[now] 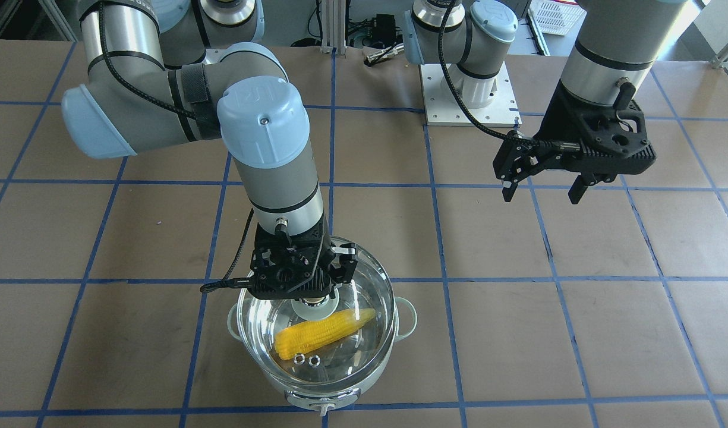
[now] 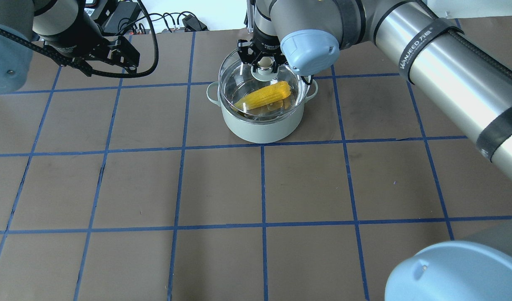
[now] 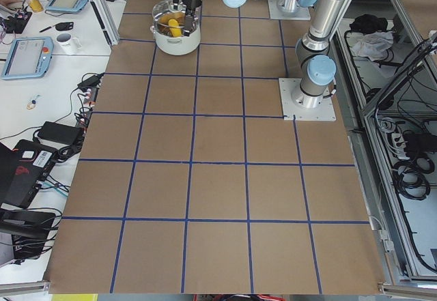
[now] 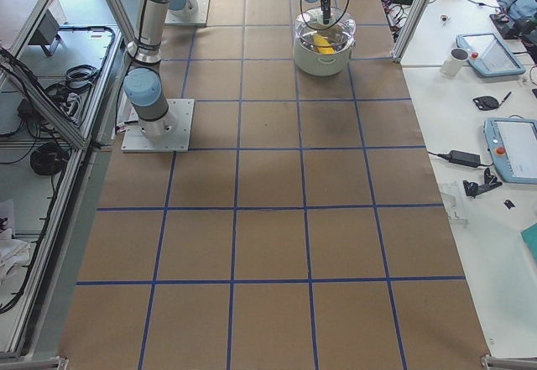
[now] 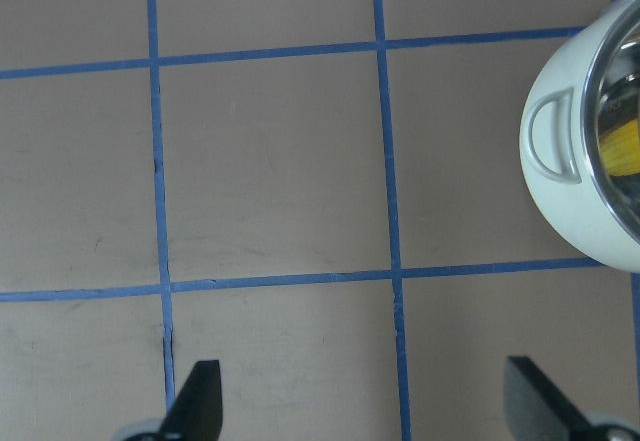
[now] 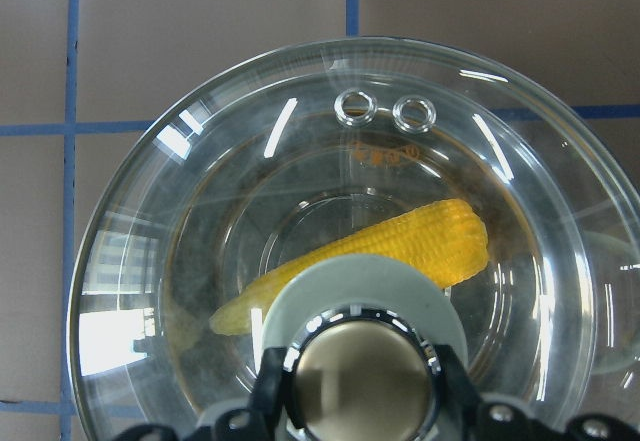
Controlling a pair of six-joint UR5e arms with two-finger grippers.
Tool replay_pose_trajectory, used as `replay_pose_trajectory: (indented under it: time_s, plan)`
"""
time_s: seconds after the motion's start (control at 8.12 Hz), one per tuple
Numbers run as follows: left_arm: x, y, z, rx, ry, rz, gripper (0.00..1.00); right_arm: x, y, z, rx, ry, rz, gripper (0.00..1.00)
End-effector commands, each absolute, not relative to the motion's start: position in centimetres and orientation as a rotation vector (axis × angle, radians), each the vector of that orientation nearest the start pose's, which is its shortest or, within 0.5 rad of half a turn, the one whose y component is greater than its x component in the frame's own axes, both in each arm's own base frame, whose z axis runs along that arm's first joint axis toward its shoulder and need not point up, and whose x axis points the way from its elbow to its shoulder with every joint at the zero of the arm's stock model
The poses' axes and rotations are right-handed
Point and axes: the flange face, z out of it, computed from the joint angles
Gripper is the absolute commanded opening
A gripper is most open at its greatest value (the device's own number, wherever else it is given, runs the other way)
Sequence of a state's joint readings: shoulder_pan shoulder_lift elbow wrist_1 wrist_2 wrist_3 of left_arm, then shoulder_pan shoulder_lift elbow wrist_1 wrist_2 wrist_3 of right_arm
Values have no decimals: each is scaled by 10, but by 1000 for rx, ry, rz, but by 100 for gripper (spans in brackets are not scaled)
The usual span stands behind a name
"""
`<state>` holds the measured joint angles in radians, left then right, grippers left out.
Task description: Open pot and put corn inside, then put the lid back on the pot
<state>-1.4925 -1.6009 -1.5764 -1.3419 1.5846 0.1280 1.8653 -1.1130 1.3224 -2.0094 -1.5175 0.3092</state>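
The pale mint pot (image 2: pixel 260 127) stands on the far part of the table, with the yellow corn (image 2: pixel 264 97) lying inside it. The clear glass lid (image 2: pixel 239 71) is over the pot's mouth; I cannot tell whether it rests on the rim. My right gripper (image 2: pixel 264 65) is shut on the lid's knob (image 6: pixel 362 366), and the corn (image 6: pixel 400 246) shows through the glass. My left gripper (image 1: pixel 542 187) is open and empty, hovering above the table apart from the pot. In its wrist view the gripper (image 5: pixel 365 401) has the pot (image 5: pixel 575 191) at the right edge.
The table is brown with a blue tape grid. A white mounting plate (image 1: pixel 468 95) holds the left arm's base. Cables and a white basket (image 1: pixel 554 15) lie behind the robot. Desks with tablets (image 4: pixel 491 51) and a mug stand past the table's far edge.
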Motion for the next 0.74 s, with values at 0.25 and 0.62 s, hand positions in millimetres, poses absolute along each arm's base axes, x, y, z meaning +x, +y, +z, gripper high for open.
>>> replay_pose_trajectory:
  time_s: [0.25,0.62]
  plan:
    - [-92,-519,484,49,3117,-117,100,335,-626,364,6,3021,-258,46]
    - [-92,-522,475,4,3121,-87,100,335,-627,360,4,3023,-249,46]
